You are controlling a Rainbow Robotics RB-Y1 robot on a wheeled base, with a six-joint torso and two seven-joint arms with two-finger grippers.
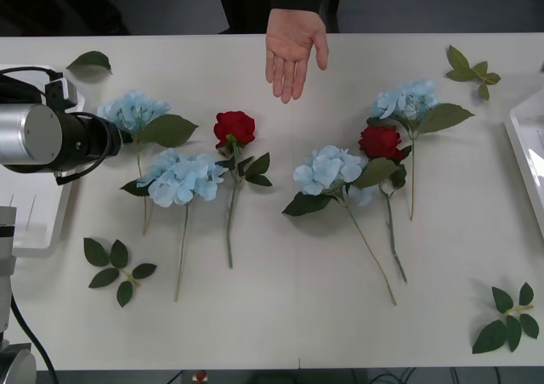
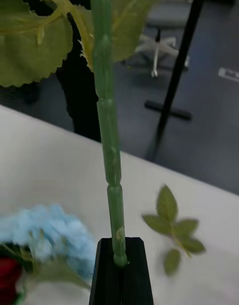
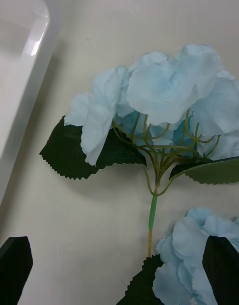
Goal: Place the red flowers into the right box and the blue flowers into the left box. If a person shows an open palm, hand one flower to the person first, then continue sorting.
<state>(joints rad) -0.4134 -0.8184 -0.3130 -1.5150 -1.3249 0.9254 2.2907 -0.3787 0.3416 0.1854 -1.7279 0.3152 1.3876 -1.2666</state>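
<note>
Jaws of left gripper [image 3: 119, 270] spread wide above pale-blue fluffy hydrangea [image 3: 169, 98] near surface's left edge; right gripper [image 2: 119, 272] clamped on thin green stem [image 2: 109, 136]; open palm [image 1: 294, 51] held over far edge.

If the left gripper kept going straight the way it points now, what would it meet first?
Most likely the blue hydrangea lying beside the left box: the open left gripper frames its stem, though how far off it is stays unclear.

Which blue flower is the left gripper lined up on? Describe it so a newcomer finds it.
Start at the left box on the table's left edge. Just right of it lie two blue flowers; it is the far one, nearer the open palm. The open left gripper hovers over it, and unlike its neighbour, no rose lies alongside.
</note>
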